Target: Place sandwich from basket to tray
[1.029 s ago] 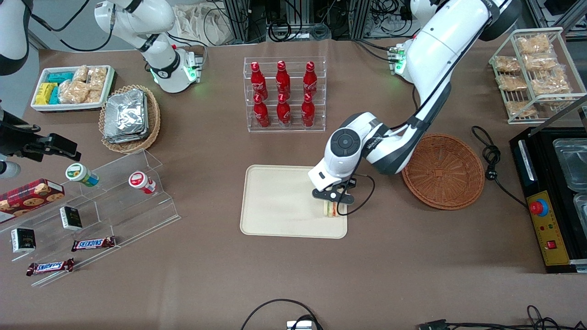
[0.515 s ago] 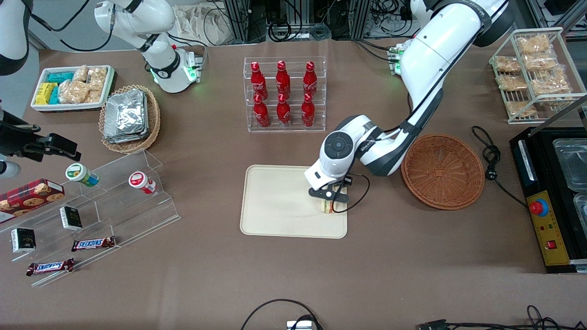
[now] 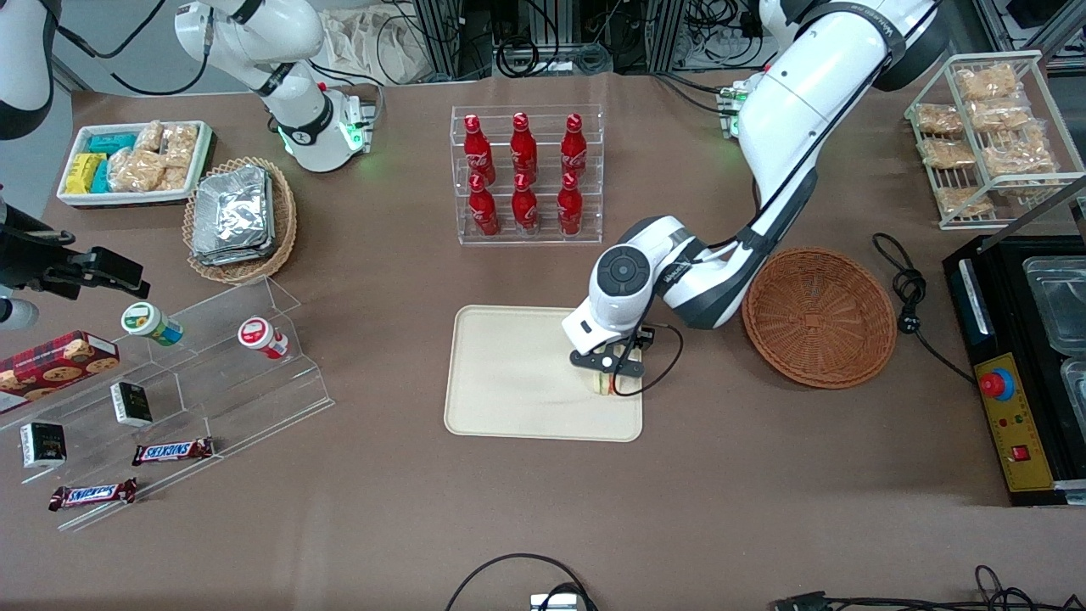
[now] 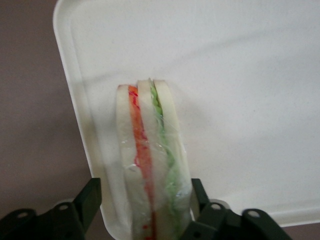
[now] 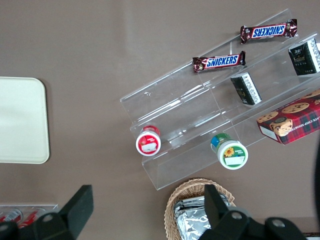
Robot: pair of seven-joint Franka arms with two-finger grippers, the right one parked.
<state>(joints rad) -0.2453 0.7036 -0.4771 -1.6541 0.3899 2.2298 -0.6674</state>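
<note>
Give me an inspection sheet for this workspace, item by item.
Surface: brown table, no spills seen.
Job's things: sandwich stands on edge on the tray, near the tray edge closest to the basket; basket holds nothing.
Clutter: red bottles in a clear rack; tan basket of foil packets; white bin of snacks; acrylic steps with cups, boxes and Snickers bars; wire rack of bagged snacks.
Grippers: gripper over the tray, jaws around the sandwich.
Cables: black cord beside the basket; loops at the table's front edge.
Surroundings: black machine at the working arm's end.
</note>
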